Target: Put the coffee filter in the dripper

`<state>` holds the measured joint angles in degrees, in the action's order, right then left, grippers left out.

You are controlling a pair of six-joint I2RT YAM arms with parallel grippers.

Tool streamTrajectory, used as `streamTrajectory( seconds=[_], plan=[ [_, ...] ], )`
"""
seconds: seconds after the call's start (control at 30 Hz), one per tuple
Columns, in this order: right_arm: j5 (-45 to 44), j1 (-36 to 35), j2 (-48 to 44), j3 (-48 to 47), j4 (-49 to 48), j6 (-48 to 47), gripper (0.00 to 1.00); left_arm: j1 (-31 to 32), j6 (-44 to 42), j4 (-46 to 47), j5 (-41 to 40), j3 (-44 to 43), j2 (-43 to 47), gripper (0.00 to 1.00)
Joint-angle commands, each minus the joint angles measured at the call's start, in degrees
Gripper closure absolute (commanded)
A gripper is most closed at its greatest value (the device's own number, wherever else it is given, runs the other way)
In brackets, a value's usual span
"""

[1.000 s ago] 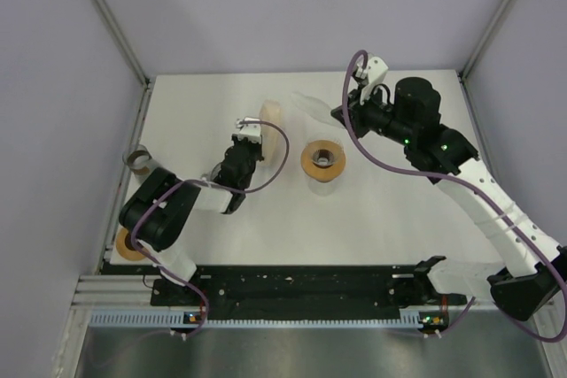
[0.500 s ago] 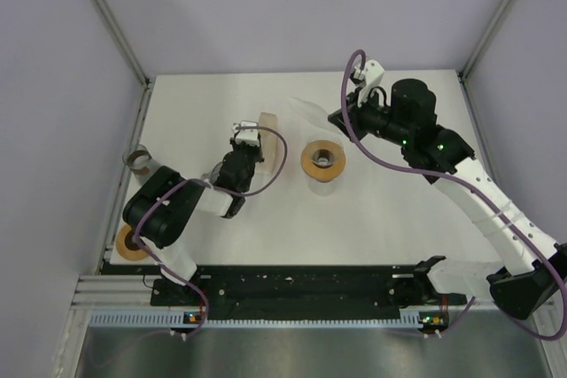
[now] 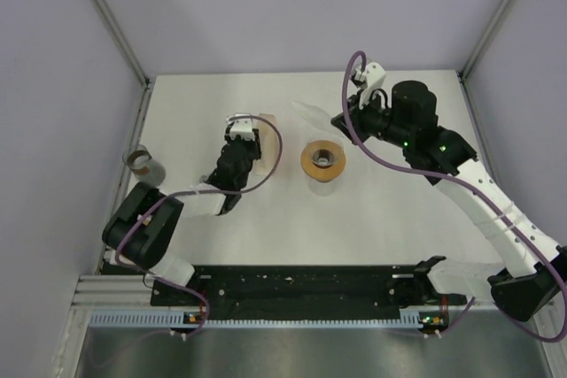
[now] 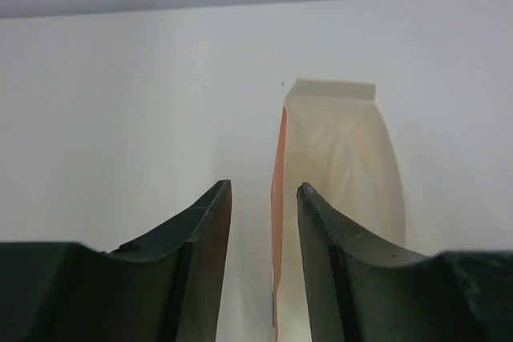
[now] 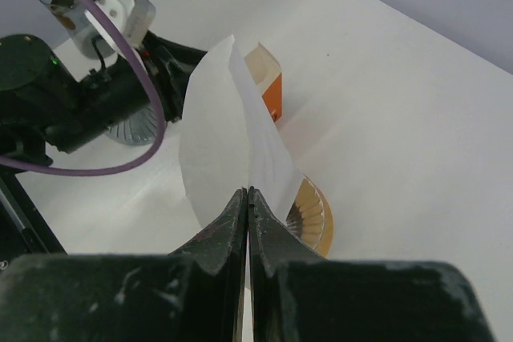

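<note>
Two YAM arms at work on a white table (image 3: 390, 219). R gripper (image 5: 247, 194) is pinched tight on the lower edge of one white paper coffee filter (image 5: 228, 138), jaws closed w/ only the paper between them. The filter is held in the air, not in the dripper. From the top cam we see it (image 3: 310, 114) just behind the single orange dripper (image 3: 323, 161), which stands mid-table. L gripper (image 4: 263, 198) has its jaws apart, clamping nothing. One cream-and-orange filter box (image 4: 341, 166) sits right at its fingertips, orange side facing the gap. We can't tell if the finger (image 4: 321, 222) in front touches it. We can't make out any lettering on the box. One small grey ring (image 3: 137, 162) stands at the table's left edge, well apart from the rest.
</note>
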<state>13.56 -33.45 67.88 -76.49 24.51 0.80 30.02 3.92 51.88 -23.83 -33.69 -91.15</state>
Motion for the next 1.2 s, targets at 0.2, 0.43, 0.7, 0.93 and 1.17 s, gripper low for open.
streamTrajectory(
  seconds=[0.2,0.43,0.7,0.93,1.17],
  plan=[
    [-2.3,0.1,1.7,-6.6,8.3,7.7,1.0,-0.1,0.0,-38.2,8.0,-14.8,17.0,0.4],
    [-0.3,0.1,2.7,-7.7,10.1,10.5,1.0,-0.1,-1.0,-61.7,23.3,-30.7,19.4,0.35],
    [0.8,1.9,6.2,-6.4,10.0,10.0,1.0,-0.1,3.5,-70.3,35.6,-40.8,14.8,0.29],
    [6.3,5.8,7.4,-2.9,6.8,11.5,1.0,-0.1,4.7,-71.9,37.4,-44.5,10.6,0.27],
    [7.8,7.7,8.1,2.1,3.8,12.1,1.0,-0.1,6.0,-73.1,39.9,-47.1,7.8,0.26]
  ],
)
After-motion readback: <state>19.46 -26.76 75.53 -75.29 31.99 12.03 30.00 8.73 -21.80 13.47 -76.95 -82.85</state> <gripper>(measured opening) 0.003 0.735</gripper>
